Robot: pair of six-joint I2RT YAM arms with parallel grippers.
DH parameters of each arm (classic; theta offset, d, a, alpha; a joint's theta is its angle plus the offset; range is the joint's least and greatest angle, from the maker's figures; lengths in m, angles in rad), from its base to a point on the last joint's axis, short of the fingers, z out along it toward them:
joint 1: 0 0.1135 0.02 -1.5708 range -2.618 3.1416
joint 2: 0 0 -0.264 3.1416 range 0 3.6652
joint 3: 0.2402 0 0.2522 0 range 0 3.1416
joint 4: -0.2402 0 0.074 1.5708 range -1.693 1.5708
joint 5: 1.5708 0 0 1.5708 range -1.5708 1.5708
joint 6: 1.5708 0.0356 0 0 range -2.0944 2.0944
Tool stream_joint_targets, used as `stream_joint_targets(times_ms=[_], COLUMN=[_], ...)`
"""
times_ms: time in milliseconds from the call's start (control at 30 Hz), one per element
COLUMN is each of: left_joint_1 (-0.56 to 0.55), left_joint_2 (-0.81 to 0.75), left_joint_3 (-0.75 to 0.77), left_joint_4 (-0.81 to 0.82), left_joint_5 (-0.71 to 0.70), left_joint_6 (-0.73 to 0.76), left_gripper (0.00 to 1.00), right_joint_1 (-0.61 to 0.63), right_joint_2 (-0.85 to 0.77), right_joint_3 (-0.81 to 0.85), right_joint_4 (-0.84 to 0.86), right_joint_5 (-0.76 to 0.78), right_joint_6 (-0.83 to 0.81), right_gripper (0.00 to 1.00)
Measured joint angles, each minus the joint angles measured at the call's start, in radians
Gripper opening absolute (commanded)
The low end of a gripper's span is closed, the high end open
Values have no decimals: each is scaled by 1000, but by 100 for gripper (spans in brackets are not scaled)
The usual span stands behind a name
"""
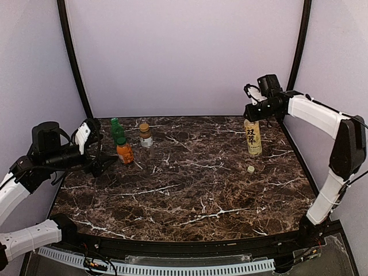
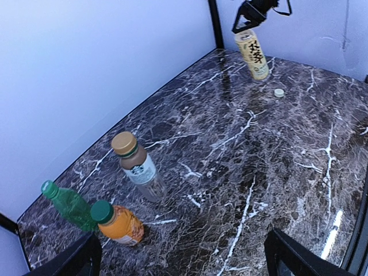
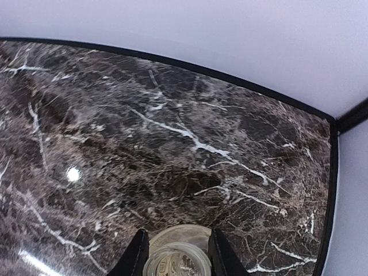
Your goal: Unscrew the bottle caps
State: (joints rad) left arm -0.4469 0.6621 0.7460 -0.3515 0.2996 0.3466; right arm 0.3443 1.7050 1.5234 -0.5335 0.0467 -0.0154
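Mostly cropped — right fingers apart astride uncapped tea bottle; left fingers wide, empty.

Dark brown, white-veined marble tabletop, enclosed by pale lilac walls with black corner posts.

- I count four bottles: green bottle, orange bottle, brown bottle upper left; yellow bottle upper right.
- I count four caps: three screwed on, one loose cap.
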Motion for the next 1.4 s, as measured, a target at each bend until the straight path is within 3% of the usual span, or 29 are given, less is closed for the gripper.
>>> stream_joint_targets(times_ms=[300,600,900,1033,1200,1400], left_joint_1=[33,33,34,35,35,35], left_joint_2=[-13,-4,0,0,1,1], left_joint_3=[-11,-16,-16,-16,-16,-16], left_joint_4=[32,52,74,74,74,75], left_joint_5=[-110,-115,-113,-112,-106,-101], left_joint_6=[-41,-43,-43,-43,-43,-43], left_gripper=[100,100,100,100,100,100], right_joint_1=[-82,-85,-92,-92,-92,-96], right_joint_2=[-49,-164,-187,-208,-248,-260], right_joint_3=[-224,-443,-501,-533,-581,-595], right_joint_4=[315,549,622,645,669,667], right_joint_5=[78,114,113,116,120,130], right_joint_6=[167,188,184,190,200,207], right_gripper=[0,0,0,13,39,49])
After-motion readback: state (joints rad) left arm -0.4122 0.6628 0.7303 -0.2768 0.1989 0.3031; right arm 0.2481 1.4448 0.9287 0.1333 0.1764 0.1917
